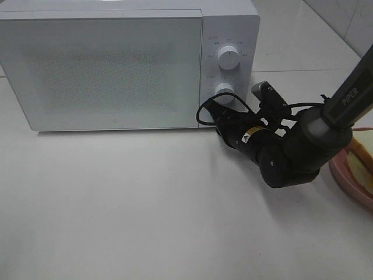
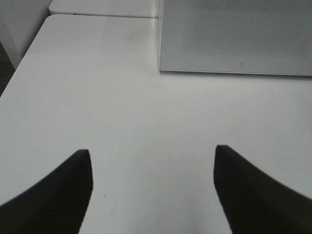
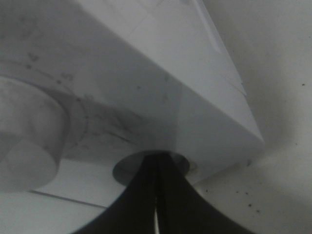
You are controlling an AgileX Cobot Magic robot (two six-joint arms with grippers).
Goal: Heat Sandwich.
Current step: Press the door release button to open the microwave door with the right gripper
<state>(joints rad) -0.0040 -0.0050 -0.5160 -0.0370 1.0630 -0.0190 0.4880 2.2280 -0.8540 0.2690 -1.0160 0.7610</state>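
Your sandwich lies on the pink plate, out to the right of the microwave and forward of its front face. Only a strip of it shows: white bread with a yellow layer. The rest is cut off by the edge of the exterior view or hidden behind the right arm. Nothing is gripping it, and both grippers are apart from the plate.

The right gripper is up against the microwave's control panel, just below the lower knob, with the upper knob above that. In the right wrist view you can see its fingers pressed together with only a thin seam between them, holding nothing. Their tips sit at a round recessed button on the panel, beside the big knob. You cannot tell from these pictures whether the tips actually press the button or only meet its rim.

The microwave door is closed.

Your left gripper does not appear in the exterior view. In its own wrist view the two dark fingers stand wide apart with nothing between them, over bare white table in front of the microwave's door, well short of it.
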